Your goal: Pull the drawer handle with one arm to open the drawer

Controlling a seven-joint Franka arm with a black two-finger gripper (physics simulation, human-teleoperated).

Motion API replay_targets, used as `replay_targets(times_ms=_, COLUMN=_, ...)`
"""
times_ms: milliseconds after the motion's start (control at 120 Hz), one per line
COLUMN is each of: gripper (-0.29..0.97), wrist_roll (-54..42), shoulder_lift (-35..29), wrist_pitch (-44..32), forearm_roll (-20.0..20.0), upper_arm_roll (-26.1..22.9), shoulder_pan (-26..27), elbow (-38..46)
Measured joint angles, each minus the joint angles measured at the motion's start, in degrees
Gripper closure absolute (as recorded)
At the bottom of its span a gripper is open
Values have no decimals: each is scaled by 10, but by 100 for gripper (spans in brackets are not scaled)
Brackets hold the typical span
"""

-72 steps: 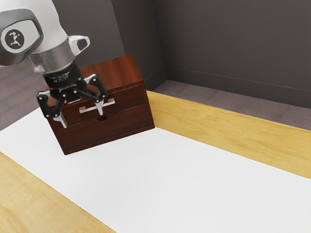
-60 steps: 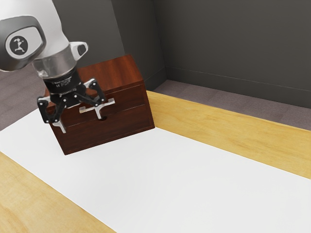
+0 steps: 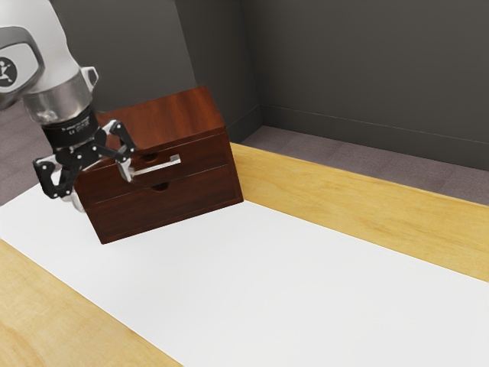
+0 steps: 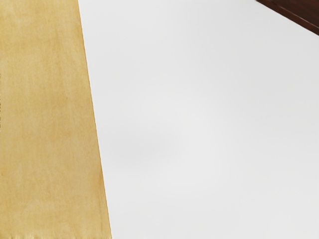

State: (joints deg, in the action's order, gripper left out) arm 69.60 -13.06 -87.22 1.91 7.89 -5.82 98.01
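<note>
— Where is the drawer (image 3: 200,151) now?

— It is the upper front of a dark wooden box (image 3: 179,115) at the far end of the white mat (image 3: 252,283), toward the exterior view's left. Its front looks level with the rest of the box. The silver handle (image 3: 157,167) lies across it as a flat bar, with a dark hollow above and another below.

— And the gripper (image 3: 88,177)?

— It hangs from the arm (image 3: 53,84) at the box's corner on the exterior view's left. Its fingers (image 3: 122,162) are spread wide with nothing between them. One is just beside the end of the handle, and whether it touches I cannot tell. The other is off the side of the box, over the mat.

— Does anything block the way?

— The box corner itself sits between the two fingers. The mat in front of the drawer lies bare, and the yellow wooden table (image 3: 367,206) borders it on both long sides.

— And around that?

— A dark wall (image 3: 367,61) and grey floor (image 3: 367,157) lie behind. From the hand, the mat (image 4: 199,124), a strip of table (image 4: 45,124) and a corner of the box (image 4: 294,11) can be seen.
</note>
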Motion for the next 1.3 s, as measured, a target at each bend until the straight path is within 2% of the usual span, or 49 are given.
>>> replay_targets(times_ms=108, gripper=0, wrist_roll=24, shoulder_lift=9, wrist_pitch=-2, forearm_roll=-25, upper_arm_roll=-37, shoulder_pan=-76, elbow=-3)
replay_targets(times_ms=233, gripper=0, wrist_roll=47, shoulder_lift=20, wrist_pitch=-3, forearm_roll=-53, upper_arm_roll=-167, shoulder_pan=-234, elbow=-5)
replay_targets(times_ms=317, gripper=0, wrist_roll=60, shoulder_lift=23, wrist_pitch=-5, forearm_roll=-72, upper_arm_roll=-206, shoulder_pan=-279, elbow=-5)
replay_targets(times_ms=433, gripper=0, wrist_roll=99, shoulder_lift=32, wrist_pitch=-20, forearm_roll=-97, upper_arm_roll=-216, shoulder_pan=-288, elbow=-4)
replay_targets(times_ms=575, gripper=0, wrist_roll=144, shoulder_lift=52, wrist_pitch=-45, forearm_roll=-104, upper_arm_roll=-211, shoulder_pan=-290, elbow=-3)
replay_targets(times_ms=958, gripper=0, wrist_roll=267, shoulder_lift=96, wrist_pitch=-107, forearm_roll=-75, upper_arm_roll=-205, shoulder_pan=-283, elbow=-17)
replay_targets(times_ms=1042, gripper=0, wrist_roll=286, shoulder_lift=103, wrist_pitch=-114, forearm_roll=-72, upper_arm_roll=-159, shoulder_pan=-238, elbow=-21)
replay_targets(times_ms=1117, gripper=0, wrist_roll=301, shoulder_lift=105, wrist_pitch=-118, forearm_roll=-71, upper_arm_roll=-142, shoulder_pan=-227, elbow=-24)
replay_targets(times_ms=1150, gripper=0, wrist_roll=307, shoulder_lift=105, wrist_pitch=-119, forearm_roll=-72, upper_arm_roll=-143, shoulder_pan=-233, elbow=-25)
replay_targets(times_ms=1233, gripper=0, wrist_roll=322, shoulder_lift=106, wrist_pitch=-122, forearm_roll=-72, upper_arm_roll=-188, shoulder_pan=-290, elbow=-26)
replay_targets(times_ms=1300, gripper=0, wrist_roll=332, shoulder_lift=108, wrist_pitch=-123, forearm_roll=-72, upper_arm_roll=-202, shoulder_pan=-309, elbow=-26)
